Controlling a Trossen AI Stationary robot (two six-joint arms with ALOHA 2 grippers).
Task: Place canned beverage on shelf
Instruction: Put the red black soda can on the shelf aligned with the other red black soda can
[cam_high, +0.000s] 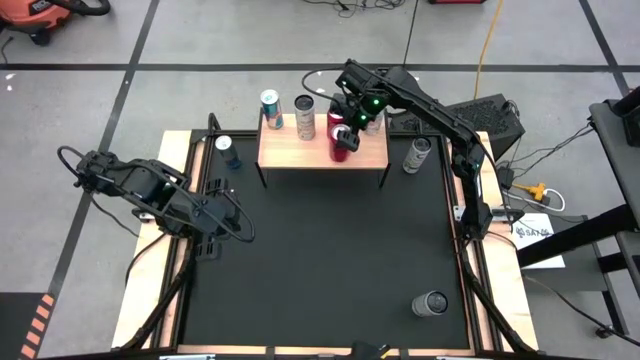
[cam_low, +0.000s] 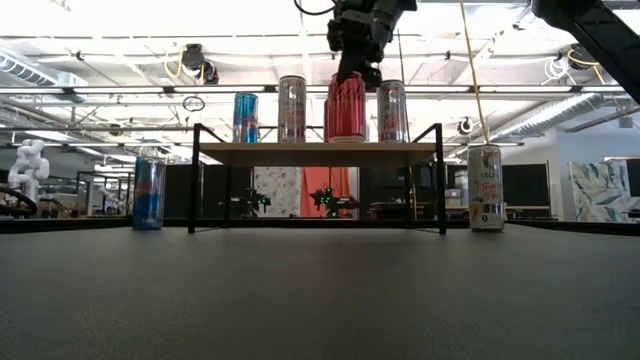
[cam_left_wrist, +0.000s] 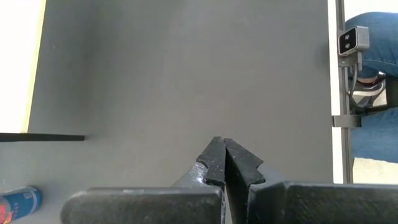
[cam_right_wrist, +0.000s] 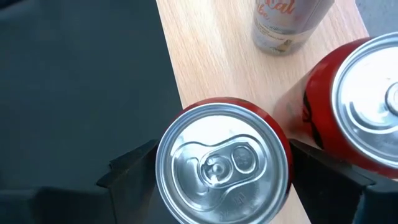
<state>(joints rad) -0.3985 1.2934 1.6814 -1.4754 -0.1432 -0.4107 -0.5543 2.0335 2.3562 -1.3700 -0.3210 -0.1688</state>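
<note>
High view. Right gripper (cam_high: 343, 137) is over the shelf (cam_high: 300, 152), fingers either side of a red can (cam_high: 342, 147) that sits at the shelf's front edge. Behind it on the board: a teal can (cam_high: 271, 109), a pale can (cam_high: 304, 116), another red can (cam_high: 336, 120) and a silver can (cam_high: 373, 120). Risk, my judgement: the held can is so near the front lip that a small drag on release could tip it off onto the black table (cam_high: 320, 260). Left gripper (cam_high: 214, 222) is held high at the table's left side, well apart.

Low view. Red can (cam_low: 345, 106) reads as upright with its base at shelf level; whether it is fully seated I cannot tell. Silver can (cam_low: 392, 110) stands just beside it, pale can (cam_low: 291, 108) on the other side. A sideways exit could knock either one. Open room is straight up.

Left wrist view. Left gripper (cam_left_wrist: 224, 163) is clenched shut on nothing, over bare table. 1 blue can (cam_left_wrist: 18, 202) lies near it; no conflict.

Right wrist view. Right gripper (cam_right_wrist: 225, 163) has both fingers (cam_right_wrist: 134, 165) set around the red can's lid (cam_right_wrist: 222, 163), grasping it wide. The can overhangs or meets the shelf's long edge (cam_right_wrist: 171, 68), dark table below. The second red can (cam_right_wrist: 364, 102) is nearly touching the far finger, so opening wider could nudge it. Free board lies toward the pale can (cam_right_wrist: 287, 25).
</note>
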